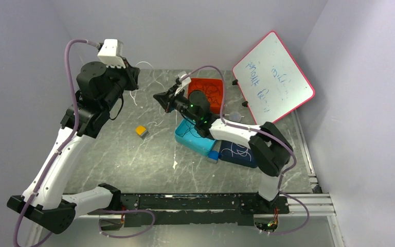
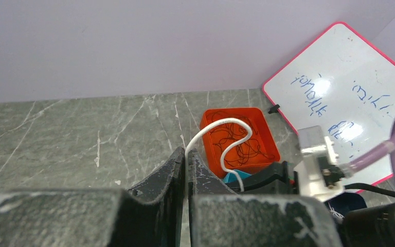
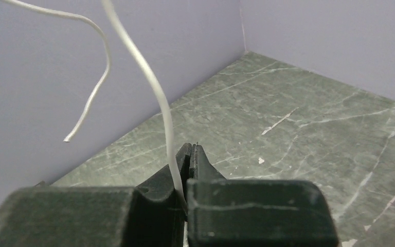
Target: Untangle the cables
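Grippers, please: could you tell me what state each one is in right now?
Left gripper: closed on a thin white cable.
Right gripper: closed on a thin white cable too.

Premises: a robotics lab test cell. Evidence: left arm [image 1: 51,159] and right arm [image 1: 234,131] bolted to a slotted metal rail [image 1: 308,200] along a marble-patterned table [image 1: 133,164]. Plain lilac partition walls [image 1: 195,31] enclose it. A pink-rimmed whiteboard [image 1: 275,77] with handwritten notes leans against one wall.

both arms are raised, with left gripper [image 2: 186,154] and right gripper [image 3: 190,150] each clamped closed.
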Motion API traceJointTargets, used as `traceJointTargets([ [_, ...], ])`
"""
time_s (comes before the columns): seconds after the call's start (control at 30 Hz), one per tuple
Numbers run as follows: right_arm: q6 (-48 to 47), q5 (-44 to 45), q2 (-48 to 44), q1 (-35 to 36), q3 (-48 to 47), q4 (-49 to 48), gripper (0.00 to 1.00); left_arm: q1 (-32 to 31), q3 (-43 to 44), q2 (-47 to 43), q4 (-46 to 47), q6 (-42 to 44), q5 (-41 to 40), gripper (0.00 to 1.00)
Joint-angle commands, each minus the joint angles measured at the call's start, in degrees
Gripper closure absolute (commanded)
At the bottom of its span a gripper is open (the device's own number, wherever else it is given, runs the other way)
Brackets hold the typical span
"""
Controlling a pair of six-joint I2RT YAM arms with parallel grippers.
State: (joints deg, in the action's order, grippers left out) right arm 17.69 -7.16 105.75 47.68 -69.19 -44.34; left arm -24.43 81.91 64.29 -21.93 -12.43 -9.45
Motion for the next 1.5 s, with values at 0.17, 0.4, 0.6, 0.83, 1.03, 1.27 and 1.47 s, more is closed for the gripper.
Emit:
traceJointTargets([
  [0.17, 4.9, -1.0, -15.6, -2.9, 0.9, 10.9, 1.00, 0.5, 1.7, 1.8, 0.4, 0.0, 3.2, 0.90],
  [0.4, 7.1, 5.2, -28.3, -6.8, 6.3, 25.1, 1.00, 0.0, 1.1, 7.9, 5.2, -0.3, 21.2, 0.93],
  [0.6, 7.4, 11.6, -38.5, -13.0, 7.9, 43.8, 1.00, -9.1, 1.4, 15.4, 9.2, -0.2, 22.3, 0.93],
  [0.83, 8.7, 19.5, -51.2, -21.1, 10.5, 59.5, 1.00, -16.9, 3.2, 23.7, 16.7, -4.2, 26.0, 0.93],
  [1.03, 11.9, 27.4, -56.7, -22.6, 11.4, 70.7, 1.00, -22.8, 8.5, 33.2, 19.9, -5.3, 29.0, 0.93],
  [1.27, 17.5, 32.0, -62.1, -22.7, 19.1, 75.4, 1.00, -27.4, 14.1, 45.5, 24.0, -10.2, 35.2, 0.93],
  [1.47, 19.6, 34.7, -63.5, -22.7, 24.1, 75.7, 1.00, -30.0, 20.1, 53.2, 23.4, -10.2, 37.0, 0.93],
])
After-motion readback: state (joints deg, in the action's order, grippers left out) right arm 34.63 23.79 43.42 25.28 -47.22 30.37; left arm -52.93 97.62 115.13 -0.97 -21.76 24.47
